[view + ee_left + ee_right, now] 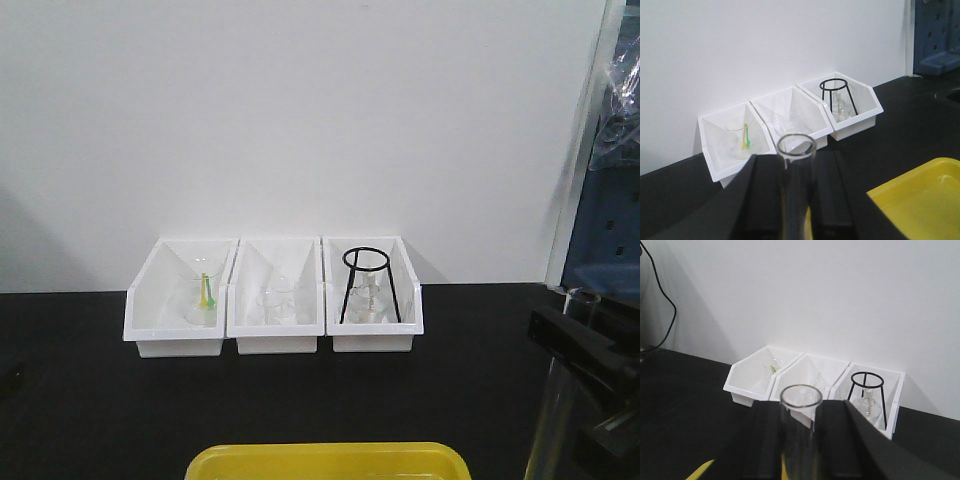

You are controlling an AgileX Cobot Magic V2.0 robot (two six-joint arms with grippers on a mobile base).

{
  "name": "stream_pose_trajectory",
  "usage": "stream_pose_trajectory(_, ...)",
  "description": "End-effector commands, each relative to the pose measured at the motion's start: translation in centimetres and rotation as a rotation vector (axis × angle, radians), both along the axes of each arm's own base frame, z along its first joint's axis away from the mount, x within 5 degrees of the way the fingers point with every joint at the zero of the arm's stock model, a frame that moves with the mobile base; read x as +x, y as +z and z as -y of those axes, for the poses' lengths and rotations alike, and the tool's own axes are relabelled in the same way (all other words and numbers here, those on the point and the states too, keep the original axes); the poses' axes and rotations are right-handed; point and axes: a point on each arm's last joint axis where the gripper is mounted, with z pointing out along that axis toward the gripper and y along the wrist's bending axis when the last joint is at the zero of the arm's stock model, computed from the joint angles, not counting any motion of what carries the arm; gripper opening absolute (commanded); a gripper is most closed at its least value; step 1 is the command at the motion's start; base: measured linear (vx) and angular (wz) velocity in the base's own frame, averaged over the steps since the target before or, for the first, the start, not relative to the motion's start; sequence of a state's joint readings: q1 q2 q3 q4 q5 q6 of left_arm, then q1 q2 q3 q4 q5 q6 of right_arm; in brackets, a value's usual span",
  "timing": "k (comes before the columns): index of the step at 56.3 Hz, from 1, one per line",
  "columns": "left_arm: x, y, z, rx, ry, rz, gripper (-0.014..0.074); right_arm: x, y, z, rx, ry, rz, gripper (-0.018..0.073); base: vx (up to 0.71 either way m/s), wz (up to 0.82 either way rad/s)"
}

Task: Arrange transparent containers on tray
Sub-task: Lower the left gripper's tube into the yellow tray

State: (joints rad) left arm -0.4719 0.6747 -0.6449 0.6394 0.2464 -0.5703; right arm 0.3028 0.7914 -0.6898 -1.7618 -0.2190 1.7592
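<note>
Firmly, left gripper (797,172) grips left tube (797,205), right gripper (801,415) right tube (801,445). White bins (275,343) hold glassware (203,300); front view shows only right tube (552,420), at 4 o'clock.

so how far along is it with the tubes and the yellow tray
Done: nothing that shows; the visible part of the yellow tray holds no tubes. In hand: the left tool is shut on a test tube, and the right tool on a second test tube. Left: setting both down on the tray.
</note>
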Motion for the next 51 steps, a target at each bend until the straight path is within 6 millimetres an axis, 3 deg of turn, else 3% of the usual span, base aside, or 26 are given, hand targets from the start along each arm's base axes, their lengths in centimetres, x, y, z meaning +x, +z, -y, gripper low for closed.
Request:
stream_pose_trajectory(1,-0.2,1.5,0.3,-0.034,-0.042,0.074,-0.0003,0.1,1.0,0.3,-0.025,-0.024,0.045,-0.0013,0.0,0.0)
stream_pose_trajectory(19,-0.2,1.6,0.4,-0.044,-0.048,0.08,-0.0003,0.0,1.0,0.2,-0.025,-0.015,0.043,-0.0013,0.0,0.0)
stream_pose_trajectory(29,0.3,1.0,1.0,-0.237,-0.052,-0.043,-0.0003,-0.1,0.9,-0.1,-0.025,0.021,0.035,-0.0011,0.0,0.0)
stream_pose_trajectory(41,4.7,-2.3,3.7,-0.372,0.002,-0.358,-0.0003,-0.2,0.9,-0.1,-0.025,0.023,0.035,-0.0011,0.0,0.0)
stream_pose_trajectory(51,10.0,-4.9,6.6,-0.318,0.081,-0.612,-0.0003,-0.2,0.9,-0.1,-0.025,0.023,0.035,-0.0011,0.0,0.0)
